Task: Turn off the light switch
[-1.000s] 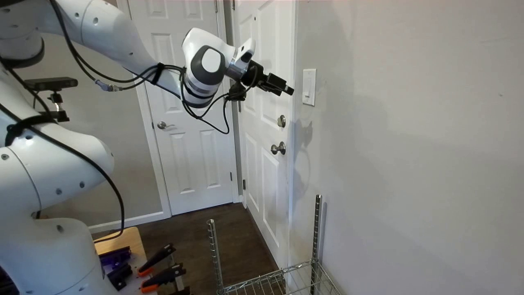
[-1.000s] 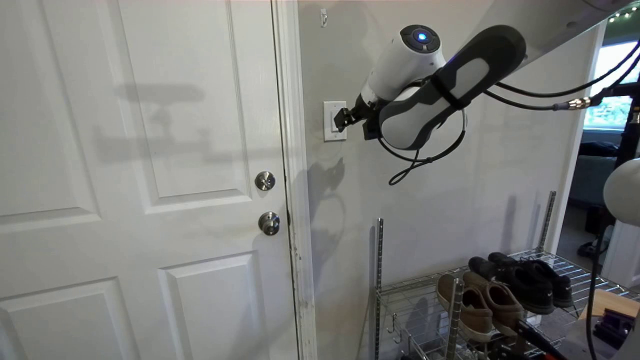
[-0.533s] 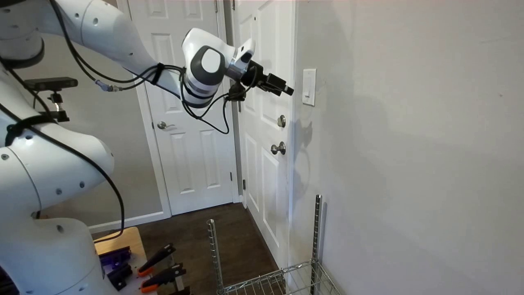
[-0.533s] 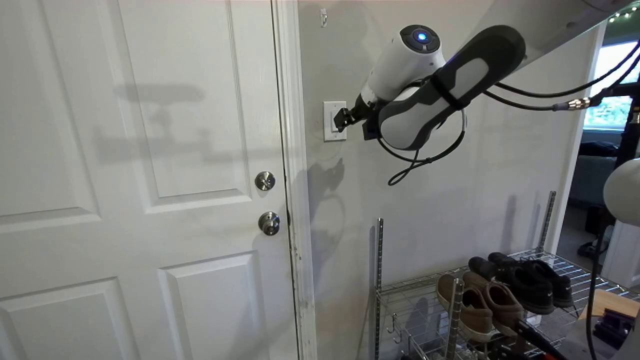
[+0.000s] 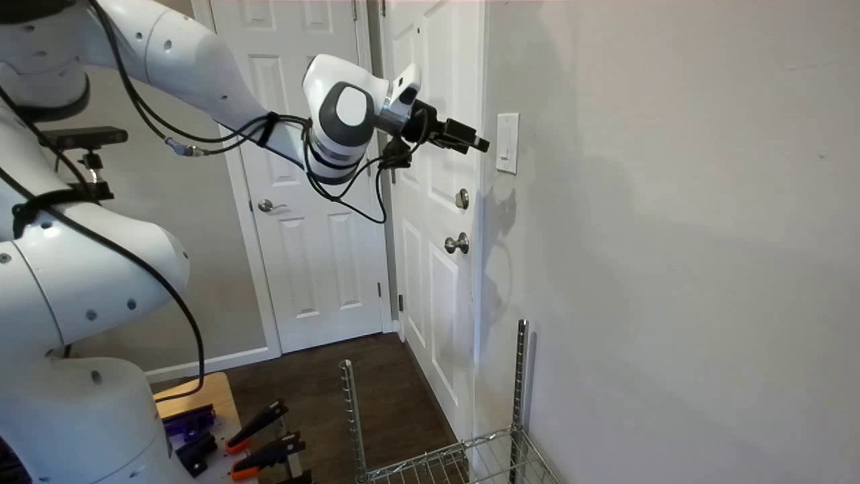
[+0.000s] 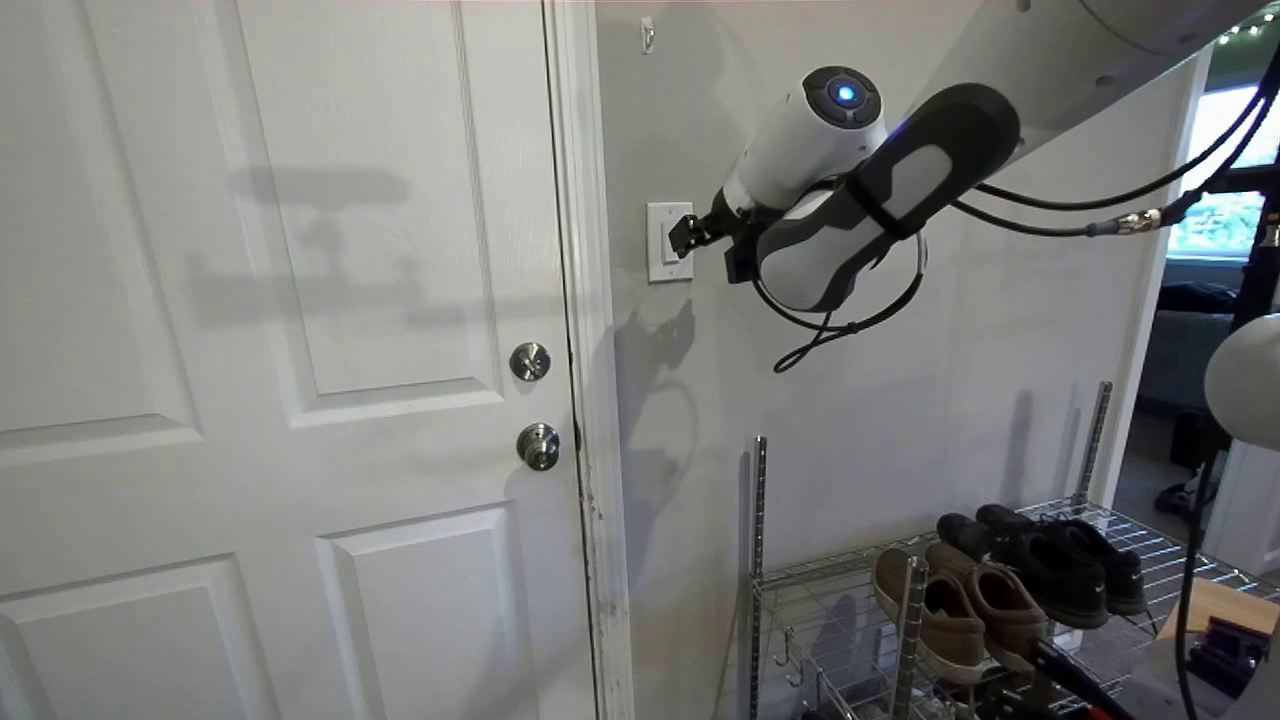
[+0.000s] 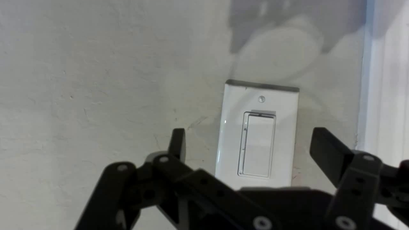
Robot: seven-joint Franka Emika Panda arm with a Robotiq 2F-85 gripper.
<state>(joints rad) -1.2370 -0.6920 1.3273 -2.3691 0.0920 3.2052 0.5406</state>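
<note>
- The room is bounded by a pale grey wall [image 6: 850,450] and a white door [image 6: 270,360]; in an exterior view, black-and-orange clamps [image 5: 272,454] are seen at the wallward edge of a worktop [image 5: 213,396].
- The light switch [image 5: 508,143] is mounted on the wall beside the door frame [image 6: 588,300], above worktop height and well beyond the clamped edge.
- Since half a second ago, the arm [image 5: 195,57] has been dipped and extended, so that the gripper [image 5: 481,143] has been brought slightly nearer the light switch and tilted less downward.
- The fingers [image 7: 329,153] are spread wide and nothing is held; in the wrist view, the light switch is framed between them, and in an exterior view a slim gap is left short of it.
- No change is seen in the lighting, and which end of the rocker [image 7: 258,145] is pressed in cannot be told.
- The approach is judged to be nearly finished, with the press not yet made; if advanced as spread, the fingers might be landed on either side of the rocker, so one may need lining up with it.
</note>
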